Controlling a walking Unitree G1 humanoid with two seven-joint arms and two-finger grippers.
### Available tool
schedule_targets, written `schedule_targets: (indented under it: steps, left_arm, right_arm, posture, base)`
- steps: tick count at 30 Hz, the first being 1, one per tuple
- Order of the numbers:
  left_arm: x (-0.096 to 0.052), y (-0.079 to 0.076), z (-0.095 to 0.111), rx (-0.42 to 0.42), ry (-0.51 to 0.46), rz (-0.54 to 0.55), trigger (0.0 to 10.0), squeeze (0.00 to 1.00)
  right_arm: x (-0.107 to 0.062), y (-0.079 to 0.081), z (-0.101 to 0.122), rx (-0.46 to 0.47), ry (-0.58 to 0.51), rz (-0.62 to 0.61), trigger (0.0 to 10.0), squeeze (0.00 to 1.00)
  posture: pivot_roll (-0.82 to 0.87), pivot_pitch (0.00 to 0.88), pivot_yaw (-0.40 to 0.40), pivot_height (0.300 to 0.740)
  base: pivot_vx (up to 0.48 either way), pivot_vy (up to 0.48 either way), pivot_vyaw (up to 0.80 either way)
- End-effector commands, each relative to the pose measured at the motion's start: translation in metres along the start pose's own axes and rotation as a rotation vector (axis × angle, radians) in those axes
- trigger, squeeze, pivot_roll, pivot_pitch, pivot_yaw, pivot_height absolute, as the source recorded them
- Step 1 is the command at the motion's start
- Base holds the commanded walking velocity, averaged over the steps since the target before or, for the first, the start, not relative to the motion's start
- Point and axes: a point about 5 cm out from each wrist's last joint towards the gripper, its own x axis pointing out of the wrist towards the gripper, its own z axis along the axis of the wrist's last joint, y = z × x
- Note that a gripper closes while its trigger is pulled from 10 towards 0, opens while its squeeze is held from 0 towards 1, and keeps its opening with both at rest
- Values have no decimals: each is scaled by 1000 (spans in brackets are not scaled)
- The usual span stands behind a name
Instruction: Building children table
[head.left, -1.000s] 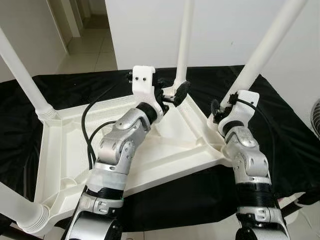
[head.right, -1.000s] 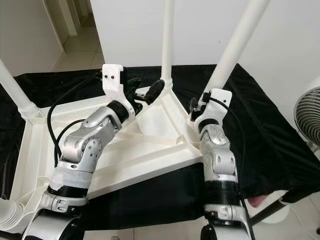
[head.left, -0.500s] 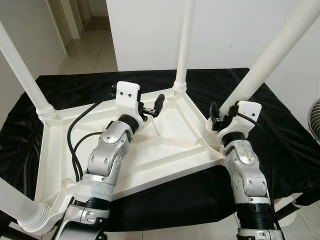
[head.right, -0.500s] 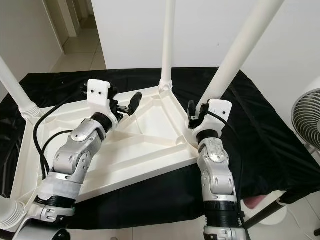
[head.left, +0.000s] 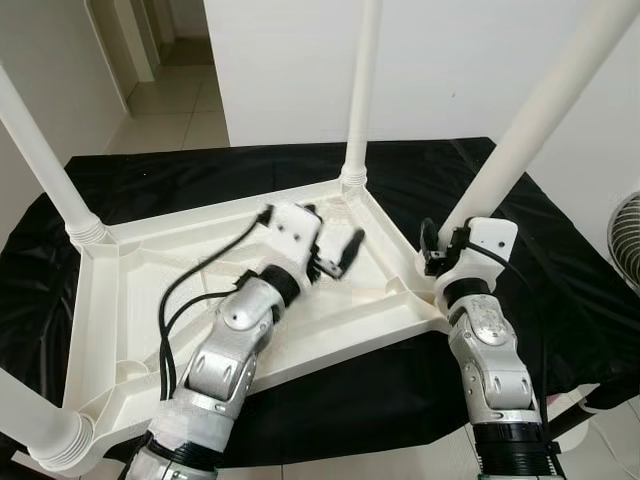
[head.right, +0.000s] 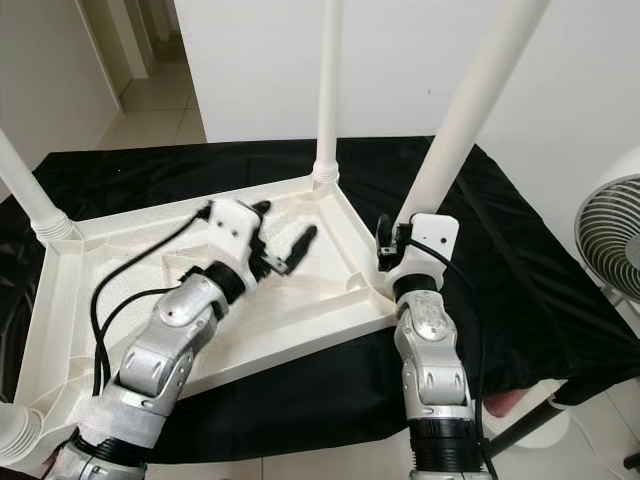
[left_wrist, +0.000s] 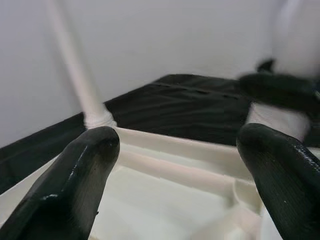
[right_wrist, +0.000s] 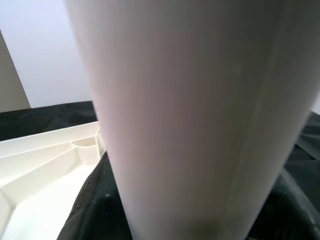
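A white plastic children's table (head.left: 100, 300) lies upside down on a black cloth, with its legs pointing up. My left gripper (head.left: 330, 235) hovers open over the middle of the underside, nothing between its fingers (left_wrist: 75, 190). The far leg (head.left: 360, 90) rises beyond it, also visible in the left wrist view (left_wrist: 75, 65). My right gripper (head.left: 440, 238) sits at the base of the near right leg (head.left: 520, 130), shut on it. In the right wrist view that leg (right_wrist: 190, 110) stands between the dark fingers (right_wrist: 95, 200).
Two more legs rise at the left (head.left: 40, 150) and near left (head.left: 30, 415). The black cloth (head.left: 560, 300) covers the support under the table. A fan (head.right: 610, 230) stands at the right. A white wall lies behind and a tiled hallway at the far left.
My left gripper has drawn back from the far leg's base to above the middle of the underside. My right gripper has stayed at the near right leg. The view has shifted slightly.
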Motion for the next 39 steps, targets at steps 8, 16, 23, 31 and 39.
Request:
schedule_targets:
  steps: [8, 16, 23, 31, 39]
  left_arm:
    - [-5, -17, -19, 53, 88, -151, 10000, 0]
    - [-11, -28, -31, 60, 146, -252, 10000, 0]
    - [-15, -32, -27, 42, 122, -263, 10000, 0]
    - [-14, -30, -18, 11, 75, -249, 10000, 0]
    - [-15, -33, -15, 6, 66, -267, 10000, 0]
  right_arm:
    - [2, -2, -2, -45, 12, 2, 10000, 0]
    - [-3, -5, -14, -77, 95, -15, 10000, 0]
    - [-12, -10, -21, -89, 136, -25, 10000, 0]
    - [-25, -13, -22, -95, 163, -28, 10000, 0]
    - [-28, -16, -24, -100, 187, -44, 10000, 0]
  posture:
    - [-15, 3, 32, 740]
    - [-23, 2, 30, 740]
    - [-25, 8, 24, 740]
    - [-36, 22, 22, 740]
    - [-38, 34, 20, 740]
  base:
    - [0, 0, 0]
    - [0, 0, 0]
    - [0, 0, 0]
    - [0, 0, 0]
    - [0, 0, 0]
